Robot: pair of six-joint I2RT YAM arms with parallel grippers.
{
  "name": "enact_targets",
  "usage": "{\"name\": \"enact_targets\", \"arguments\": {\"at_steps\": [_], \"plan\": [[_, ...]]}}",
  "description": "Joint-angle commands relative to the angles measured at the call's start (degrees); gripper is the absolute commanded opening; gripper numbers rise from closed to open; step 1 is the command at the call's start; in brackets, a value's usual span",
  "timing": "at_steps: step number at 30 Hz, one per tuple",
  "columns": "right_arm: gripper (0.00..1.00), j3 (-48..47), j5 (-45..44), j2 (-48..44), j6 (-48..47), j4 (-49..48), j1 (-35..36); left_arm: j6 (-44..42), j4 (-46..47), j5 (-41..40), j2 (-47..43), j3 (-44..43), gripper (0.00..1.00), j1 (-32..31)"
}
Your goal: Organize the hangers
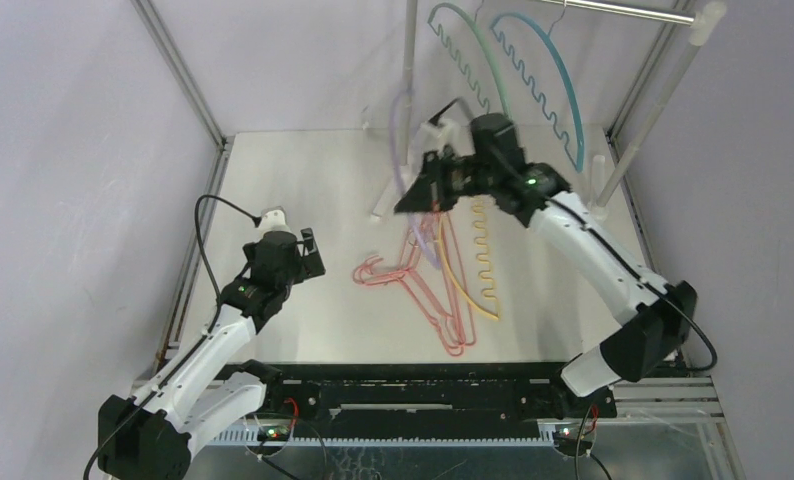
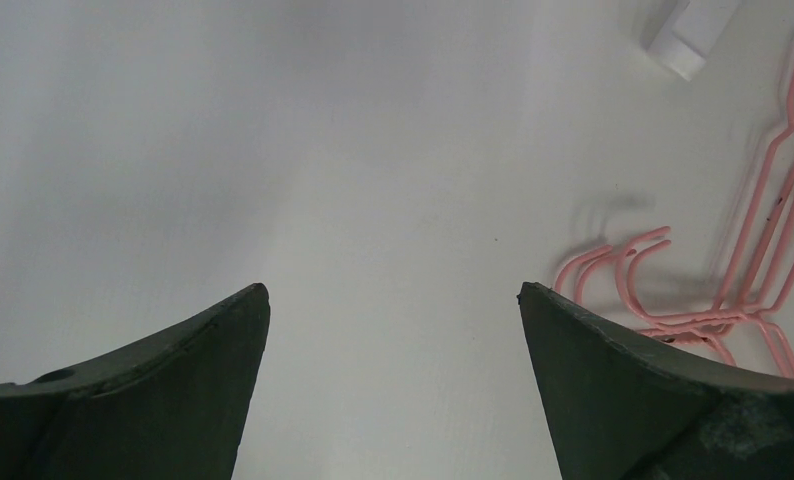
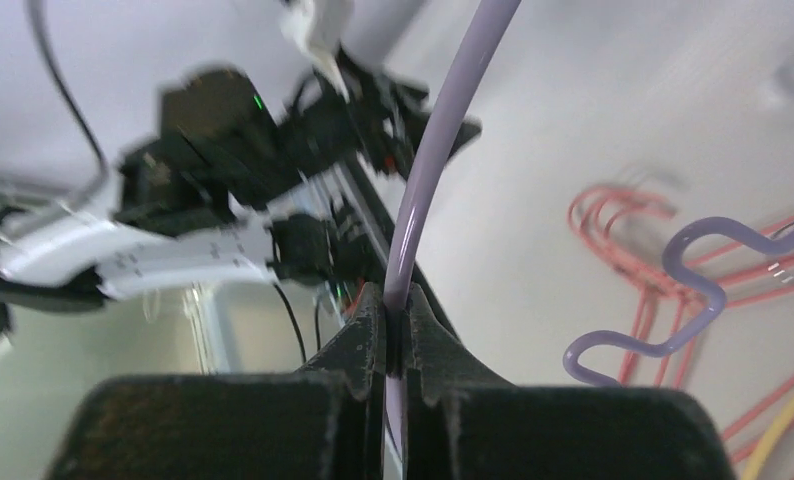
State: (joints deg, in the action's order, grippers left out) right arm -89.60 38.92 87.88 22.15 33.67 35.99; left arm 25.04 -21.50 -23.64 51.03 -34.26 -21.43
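My right gripper point(image 1: 419, 196) is shut on a pale purple hanger point(image 1: 395, 150) and holds it up above the table beside the rack's left pole. In the right wrist view the purple arm point(image 3: 443, 120) runs up from between the closed fingers point(image 3: 397, 300). A few pink hangers point(image 1: 423, 290) and a yellow one point(image 1: 473, 275) lie on the table below it. A teal hanger point(image 1: 470, 55) and a blue hanger point(image 1: 550, 75) hang on the silver rail point(image 1: 623, 10). My left gripper point(image 1: 311, 252) is open and empty, left of the pink hangers point(image 2: 753, 260); its jaws point(image 2: 393, 290) stand wide apart over bare table.
The rack's left pole point(image 1: 409, 60) stands on a white foot point(image 1: 378, 212), also seen in the left wrist view point(image 2: 688, 35). The right pole point(image 1: 663, 90) stands at the table's back right. Metal frame rails edge the white table point(image 1: 273, 180).
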Motion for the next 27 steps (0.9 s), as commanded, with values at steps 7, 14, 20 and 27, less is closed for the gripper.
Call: {"name": "enact_targets", "arguments": {"at_steps": [7, 14, 20, 27], "plan": [[0.00, -2.18, 7.67, -7.14, 14.92, -22.35, -11.10, -0.94, 2.34, -0.18, 1.22, -4.44, 1.00, -0.23], [0.00, -8.16, 10.67, 0.01, 22.22, -33.01, -13.17, -2.17, 2.43, 0.68, 2.92, -6.05, 0.99, -0.28], [0.00, -12.66, 9.09, 4.06, 23.15, -35.61, -15.67, -2.98, 2.16, 0.17, 3.01, -5.37, 1.00, -0.22], [0.00, -17.11, 8.06, 9.68, 28.43, -43.80, -19.50, -2.60, 2.68, 0.58, 3.94, -4.93, 1.00, -0.25]]}}
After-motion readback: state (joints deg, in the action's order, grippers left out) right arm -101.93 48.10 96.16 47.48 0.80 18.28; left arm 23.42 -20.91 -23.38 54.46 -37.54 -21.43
